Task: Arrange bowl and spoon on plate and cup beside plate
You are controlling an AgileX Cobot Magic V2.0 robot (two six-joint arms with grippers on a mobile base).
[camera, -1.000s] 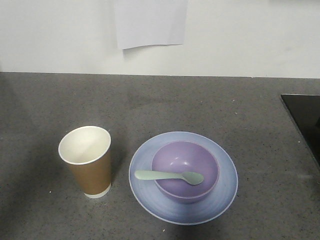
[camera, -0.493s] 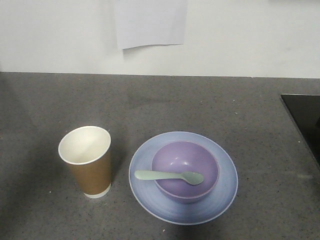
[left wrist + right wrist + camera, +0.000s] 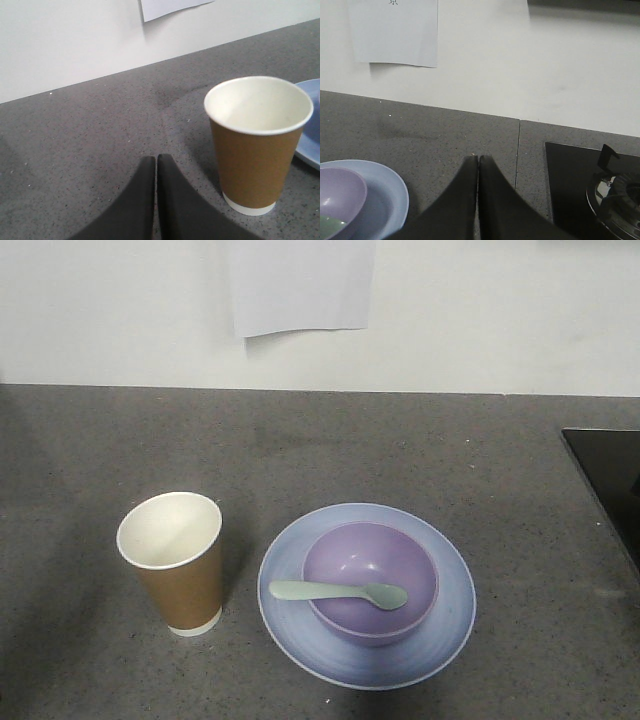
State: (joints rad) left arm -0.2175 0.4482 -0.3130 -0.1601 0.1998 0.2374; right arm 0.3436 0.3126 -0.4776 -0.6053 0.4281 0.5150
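Four things sit on a dark grey speckled surface [image 3: 500,460], and by the look of them the arranging is done. A round pale blue plate [image 3: 450,625] lies near the front edge. On its middle stands a small lavender bowl [image 3: 395,555], paler inside. A short mint-white spoon [image 3: 335,592] lies across the bowl, scoop inside, handle reaching out over the left rim. Just beside the plate, on its left and not touching it, a brown paper cup [image 3: 180,585] stands upright (white rim, white base band, empty).

Neither arm shows in the front view. The left gripper [image 3: 156,165] hangs near the cup, jaws pressed together, holding nothing. The right gripper [image 3: 478,162] hangs near the plate, likewise closed and empty. Nothing seems left but to keep clear.
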